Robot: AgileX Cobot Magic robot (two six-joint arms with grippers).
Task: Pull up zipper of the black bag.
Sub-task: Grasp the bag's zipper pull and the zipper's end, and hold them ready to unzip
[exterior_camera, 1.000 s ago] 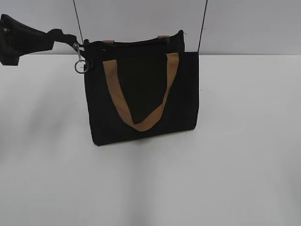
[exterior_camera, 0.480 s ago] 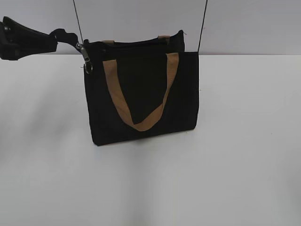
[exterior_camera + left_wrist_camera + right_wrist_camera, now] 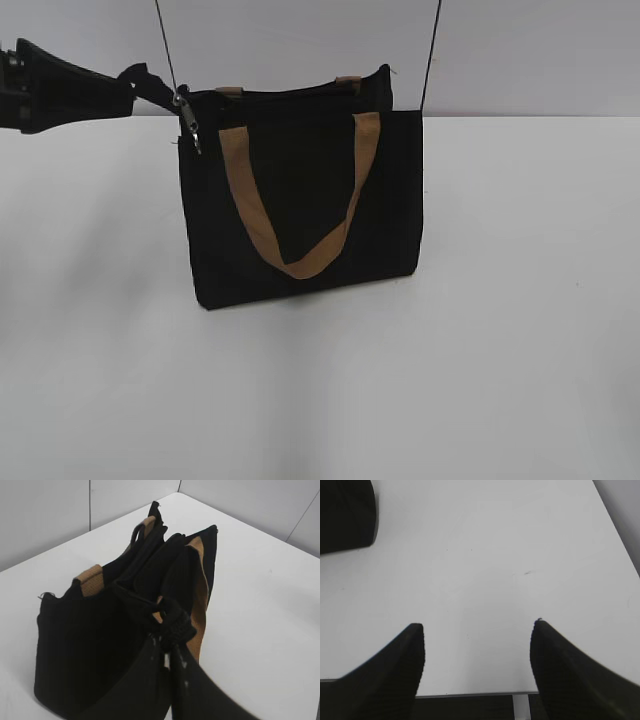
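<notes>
Black bag (image 3: 300,200) upright mid-table; zipper (image 3: 280,92) along its top edge. Left gripper (image 3: 170,630) clamped on the strap at the bag's left top corner. Right gripper (image 3: 477,645) apart, idle over bare table. Best pulled steadily along the edge, without tipping the bag.

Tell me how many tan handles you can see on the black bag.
2: one tan handle loops down the black bag's front face; the other handle only peeks above the top edge behind, mostly hidden.

The bag (image 3: 300,200) is plain black, its handles (image 3: 300,215) tan-brown. The worktop (image 3: 500,350) is white. The left hand (image 3: 150,88) is black.
</notes>
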